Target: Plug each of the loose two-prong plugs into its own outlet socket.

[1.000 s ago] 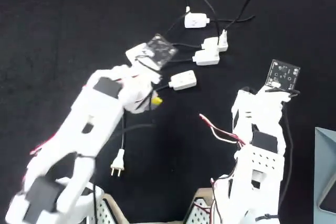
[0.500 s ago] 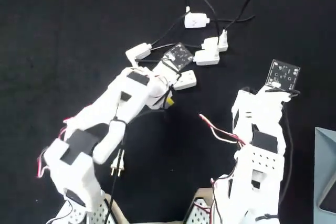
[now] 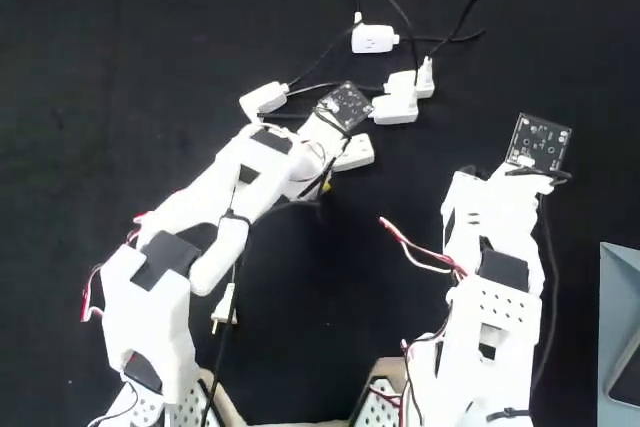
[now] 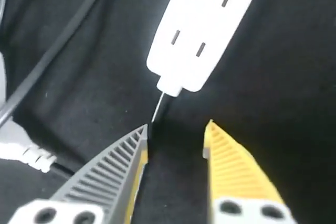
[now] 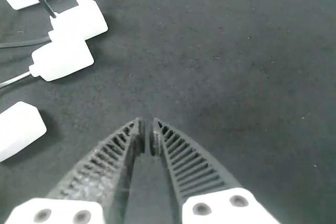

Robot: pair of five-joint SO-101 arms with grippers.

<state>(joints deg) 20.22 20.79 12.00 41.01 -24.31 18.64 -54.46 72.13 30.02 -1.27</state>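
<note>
1. At the left, the loose plug point(image 3: 223, 309) lies on the black table point(image 3: 100, 77) close to the base of the left arm. It is well apart from every socket. It has a white body, two prongs pointing toward the arm bases, and a black lead.
2. The left gripper point(image 4: 176, 129) hangs low over the middle of the table. Its jaws stand apart, one grey and one yellow, and they hold nothing.
3. The outlet block point(image 3: 356, 152) lies flat just ahead of those jaws. It is a white rounded rectangle with two pairs of slots on its upper face, and all of them are empty. Its thin cord point(image 4: 161, 106) leaves the short end nearest the gripper and passes just beside the grey fingertip.
4. We judge that no insertion has begun. The step in hand appears to be an approach to the outlet block — possibly to steady or reposition it.
5. The next move calls for one of two actions: closing on the block's cord end, or going to the plug. To seat the plug, we must grip it by its body, leave the prongs free, and line them up with one slot pair.
6. Farther right lie a pair of white blocks point(image 3: 397, 107) and, beyond them, a far outlet point(image 3: 374, 39).
7. At the right, the right gripper point(image 5: 146, 129) has its fingers pressed together and is empty — it sits over bare table, well apart from the plug.
</note>
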